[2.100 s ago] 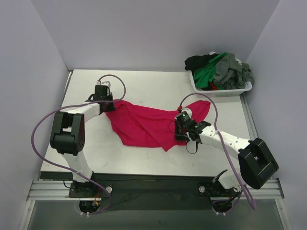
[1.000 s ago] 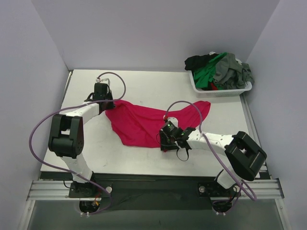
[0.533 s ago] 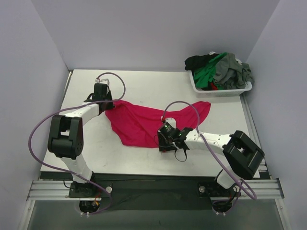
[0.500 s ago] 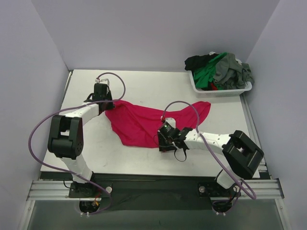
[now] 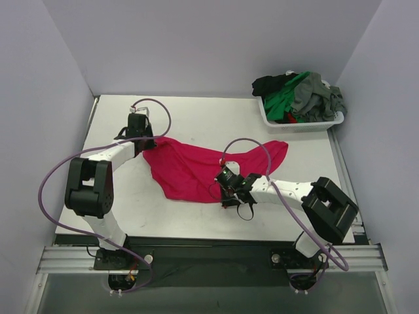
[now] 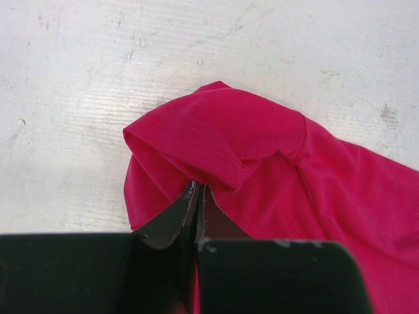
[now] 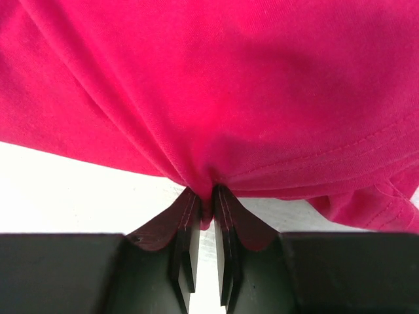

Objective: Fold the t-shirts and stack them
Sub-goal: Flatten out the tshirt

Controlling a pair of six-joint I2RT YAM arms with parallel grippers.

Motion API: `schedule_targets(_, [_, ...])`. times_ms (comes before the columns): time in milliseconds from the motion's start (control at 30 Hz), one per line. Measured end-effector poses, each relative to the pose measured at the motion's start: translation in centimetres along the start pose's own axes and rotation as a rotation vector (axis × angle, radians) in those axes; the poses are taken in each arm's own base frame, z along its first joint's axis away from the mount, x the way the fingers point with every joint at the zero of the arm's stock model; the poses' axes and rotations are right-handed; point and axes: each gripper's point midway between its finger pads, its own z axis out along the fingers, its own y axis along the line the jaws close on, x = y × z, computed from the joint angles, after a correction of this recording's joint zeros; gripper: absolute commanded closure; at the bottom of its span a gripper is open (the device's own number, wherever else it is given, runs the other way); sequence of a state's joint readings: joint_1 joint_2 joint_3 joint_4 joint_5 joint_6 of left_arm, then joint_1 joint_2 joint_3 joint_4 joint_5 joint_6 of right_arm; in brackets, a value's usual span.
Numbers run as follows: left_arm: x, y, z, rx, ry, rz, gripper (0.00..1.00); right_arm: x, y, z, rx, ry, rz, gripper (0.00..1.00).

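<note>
Overhead view, early stage. The red shirt (image 5: 193, 169) lies unfolded and rumpled across the middle of the table (image 5: 196, 114), running from centre left to centre right of the frame. No fold has been made and no stack exists. The green, grey and black shirts (image 5: 298, 95) are heaped in the basket (image 5: 302, 123) at upper right, well apart from the red one. All of the folding and stacking is judged to remain.

Left wrist view: the left jaws are closed to a slit, their tips at the fold beneath a sleeve (image 6: 216, 140). They appear to pinch the cloth there, though the contact is partly hidden.

Right wrist view: the right jaws are nearly closed on a gathered pinch of the red shirt at its lower edge, beside the stitched hem (image 7: 340, 154), with bare table just below.
</note>
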State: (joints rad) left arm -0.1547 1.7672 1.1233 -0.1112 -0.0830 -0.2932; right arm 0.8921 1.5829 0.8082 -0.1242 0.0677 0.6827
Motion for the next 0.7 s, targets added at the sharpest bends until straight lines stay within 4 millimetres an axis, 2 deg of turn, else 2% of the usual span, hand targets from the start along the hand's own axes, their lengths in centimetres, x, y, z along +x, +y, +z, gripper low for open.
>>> schedule_targets(167, [0.0, 0.3, -0.1, -0.016, 0.000, 0.009, 1.00, 0.7, -0.8, -0.7, 0.021, 0.016, -0.007, 0.85])
schedule_targets(300, [0.2, 1.0, -0.5, -0.050, 0.009, 0.021, 1.00, 0.7, -1.7, -2.6, 0.042, 0.005, -0.014, 0.85])
schedule_targets(500, [-1.1, 2.1, -2.0, -0.099, -0.024, 0.031, 1.00, -1.5, -3.5, -6.1, 0.052, -0.088, 0.008, 0.85])
schedule_targets(700, [-3.2, 4.2, -3.7, -0.151, -0.076, 0.003, 1.00, -5.1, -8.4, -8.5, 0.118, -0.191, 0.122, 0.90])
